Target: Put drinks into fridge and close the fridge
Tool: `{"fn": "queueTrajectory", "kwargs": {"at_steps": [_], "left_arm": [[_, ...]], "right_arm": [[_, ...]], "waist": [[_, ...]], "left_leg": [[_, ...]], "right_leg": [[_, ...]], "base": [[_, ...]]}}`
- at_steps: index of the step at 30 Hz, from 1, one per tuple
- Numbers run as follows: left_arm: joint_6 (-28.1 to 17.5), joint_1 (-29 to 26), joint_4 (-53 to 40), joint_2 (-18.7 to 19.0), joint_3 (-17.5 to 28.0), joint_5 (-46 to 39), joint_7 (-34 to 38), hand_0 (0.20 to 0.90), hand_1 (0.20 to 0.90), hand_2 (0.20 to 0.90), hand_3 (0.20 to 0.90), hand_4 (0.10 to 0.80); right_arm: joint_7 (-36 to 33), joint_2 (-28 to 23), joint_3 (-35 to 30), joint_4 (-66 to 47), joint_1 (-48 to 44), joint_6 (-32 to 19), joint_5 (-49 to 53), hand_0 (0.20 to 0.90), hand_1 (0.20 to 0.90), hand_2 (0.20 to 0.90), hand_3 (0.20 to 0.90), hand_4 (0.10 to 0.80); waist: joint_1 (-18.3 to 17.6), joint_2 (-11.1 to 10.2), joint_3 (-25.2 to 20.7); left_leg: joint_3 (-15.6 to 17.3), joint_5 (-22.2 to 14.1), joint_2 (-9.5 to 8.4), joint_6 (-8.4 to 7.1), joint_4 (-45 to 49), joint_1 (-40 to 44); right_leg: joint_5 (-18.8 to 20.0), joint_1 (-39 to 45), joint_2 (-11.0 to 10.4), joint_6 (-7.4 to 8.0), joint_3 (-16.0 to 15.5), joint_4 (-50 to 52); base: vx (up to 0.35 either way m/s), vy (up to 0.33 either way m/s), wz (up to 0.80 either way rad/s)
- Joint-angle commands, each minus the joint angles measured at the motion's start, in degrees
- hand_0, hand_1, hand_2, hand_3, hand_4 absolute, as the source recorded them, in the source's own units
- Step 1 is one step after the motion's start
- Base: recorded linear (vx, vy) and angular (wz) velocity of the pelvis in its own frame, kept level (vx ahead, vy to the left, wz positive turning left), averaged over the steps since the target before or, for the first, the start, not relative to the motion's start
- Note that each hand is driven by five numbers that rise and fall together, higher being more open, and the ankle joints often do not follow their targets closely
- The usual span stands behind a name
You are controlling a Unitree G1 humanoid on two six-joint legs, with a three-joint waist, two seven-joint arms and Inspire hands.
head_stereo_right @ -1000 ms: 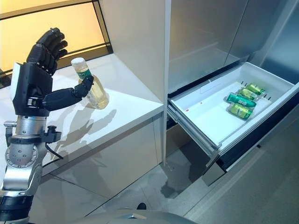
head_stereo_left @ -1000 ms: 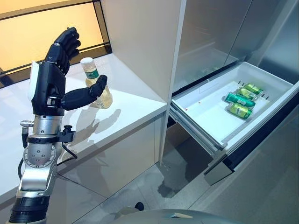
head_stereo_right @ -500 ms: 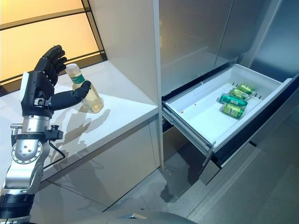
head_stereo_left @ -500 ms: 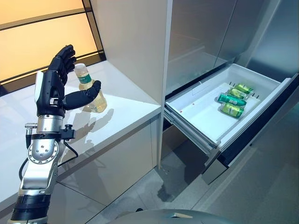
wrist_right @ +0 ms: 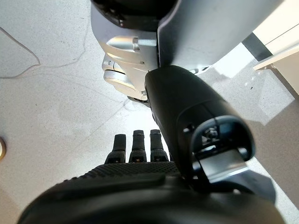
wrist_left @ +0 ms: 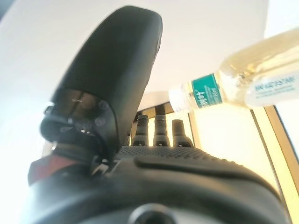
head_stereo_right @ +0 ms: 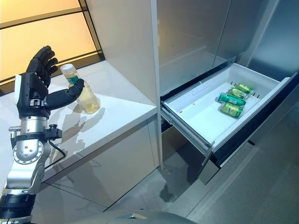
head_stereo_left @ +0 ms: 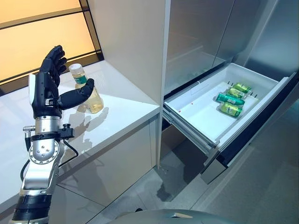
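Observation:
A clear bottle of pale yellow drink with a white cap and green label stands on the white counter. My left hand is raised beside it, open, with its thumb stretched in front of the bottle's neck and its fingers straight up behind it. The left wrist view shows the bottle apart from the thumb. Green cans lie in the open white fridge drawer. My right hand is open and empty above the grey floor.
A tall pale cabinet side rises between the counter and the steel fridge front. The pulled-out drawer juts out over the floor. An amber panel backs the counter.
The camera has shifted, so the whole scene sits smaller and further left. My left hand stays open beside the bottle, which still stands on the counter.

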Motion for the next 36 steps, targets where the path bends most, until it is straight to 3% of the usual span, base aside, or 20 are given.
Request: {"fn": "queueTrajectory", "kwargs": {"at_steps": [1,6,21,36], "left_arm": [[-7.0,-5.32,-2.54,2.65,5.75,0.88,3.47,0.9,0.9,0.9,0.9,0.8],[-7.71,-5.52,-3.58,2.38,6.36,1.53,4.58,0.9,0.9,0.9,0.9,0.8],[5.13,-5.9,-1.35,2.59,3.44,-1.12,-0.16,0.9,0.9,0.9,0.9,0.8],[9.76,-5.91,0.59,2.25,2.72,-2.91,-0.95,0.9,0.9,0.9,0.9,0.8]], "right_arm": [[1.45,2.76,0.91,-0.52,-2.42,-0.46,-0.13,0.9,0.9,0.9,0.9,0.8],[1.39,2.78,0.98,-0.82,-2.43,-0.16,-0.13,0.9,0.9,0.9,0.9,0.8],[1.18,2.48,1.14,-1.65,-2.9,1.15,-0.08,0.9,0.9,0.9,0.9,0.8],[1.19,2.26,1.14,-1.84,-3.14,1.77,-0.15,0.9,0.9,0.9,0.9,0.8]], "waist": [[0.03,-1.98,0.3],[0.03,-2.02,0.24],[-0.37,-1.64,0.25],[-0.51,-1.43,0.28]], "left_leg": [[1.36,-4.05,-5.05,4.17,0.31,0.61],[1.19,-4.1,-5.03,4.1,0.31,0.58],[1.37,-4.46,-5.01,4.16,0.31,0.84],[1.58,-4.31,-5.02,4.18,0.31,0.9]], "right_leg": [[1.09,-1.56,0.73,0.3,2.34,2.05],[1.02,-1.58,0.77,0.23,2.33,2.05],[0.87,-1.3,0.95,0.48,2.83,1.82],[0.93,-1.3,0.94,0.51,2.84,1.87]], "base": [[-0.031,0.004,0.0],[0.007,-0.001,0.0],[-0.001,0.003,0.0],[0.001,0.003,0.0]]}}
